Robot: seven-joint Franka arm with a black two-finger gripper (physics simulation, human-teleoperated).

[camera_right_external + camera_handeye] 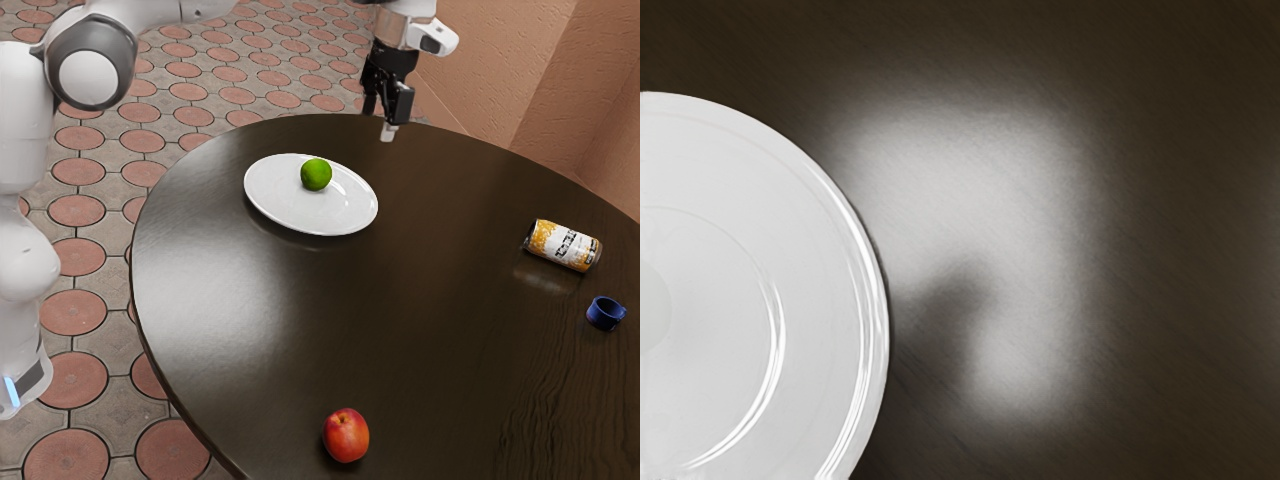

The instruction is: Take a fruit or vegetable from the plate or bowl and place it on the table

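My gripper point(380, 121) hangs above the table's far side, to the exterior view's right of the plate, its fingers open and apart with nothing seen between them. A round green fruit, like a lime point(316, 174), rests on the white plate point(292, 212), toward the plate's far side. In the wrist view the white plate point(710, 300) is partly visible beside bare dark wood. The dark round table point(420, 330) carries the plate; its surface point(1180, 240) has a bright reflection and a soft shadow near the plate in the wrist view.
A red-orange fruit point(346, 435) sits near the table's near edge. Toward the exterior view's right, a yellow-and-white can point(563, 246) lies on its side, with a small blue cup point(605, 314) close by. A wall point(500, 70) stands behind the table.
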